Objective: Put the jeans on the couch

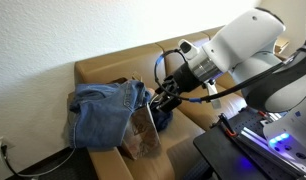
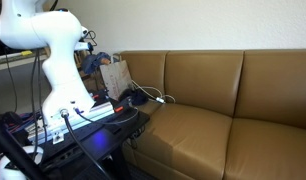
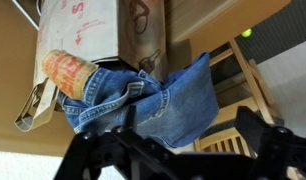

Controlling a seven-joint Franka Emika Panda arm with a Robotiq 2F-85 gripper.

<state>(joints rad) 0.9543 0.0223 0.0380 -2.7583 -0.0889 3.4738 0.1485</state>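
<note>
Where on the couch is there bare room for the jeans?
Bare: the couch seat cushions past the cables, in an exterior view. Crowded: the end with the paper bag, where the jeans are bunched.

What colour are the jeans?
The jeans are blue denim with lighter stitching; the wrist view shows them best.

a brown paper bag (image 1: 143,135) stands upright, an orange label patch on the jeans beside it, a wooden chair (image 3: 251,85) near.

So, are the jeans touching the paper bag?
Touching. The wrist view shows the jeans draped against the bag, with no gap between them.
</note>
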